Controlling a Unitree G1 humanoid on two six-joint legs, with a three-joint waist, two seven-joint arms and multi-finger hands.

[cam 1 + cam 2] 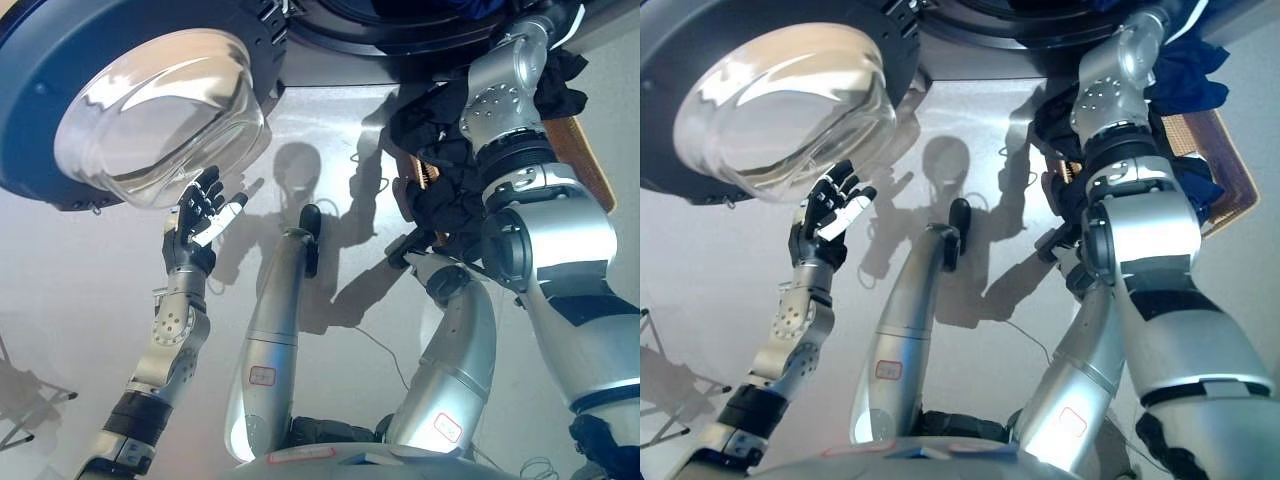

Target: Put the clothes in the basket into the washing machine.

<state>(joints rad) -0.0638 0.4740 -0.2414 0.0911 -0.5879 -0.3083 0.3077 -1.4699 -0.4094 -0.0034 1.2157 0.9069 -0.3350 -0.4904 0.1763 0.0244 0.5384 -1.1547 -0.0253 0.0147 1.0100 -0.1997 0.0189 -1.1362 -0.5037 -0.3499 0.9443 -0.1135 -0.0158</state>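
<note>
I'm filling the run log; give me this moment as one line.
left hand: open, raised by washer door | right hand: hidden | dark clothes over basket

Left hand raised, right arm reaching far

The left hand (198, 222) is lifted at near left, fingers straight and spread. The right arm stretches toward the far right; its hand is hidden.

- Bright light, seemingly from overhead, throws hard dark shadows across the pale floor (60, 300).
- Glare streaks the door's glass bowl (165, 115).
- Edges look bent.
</note>
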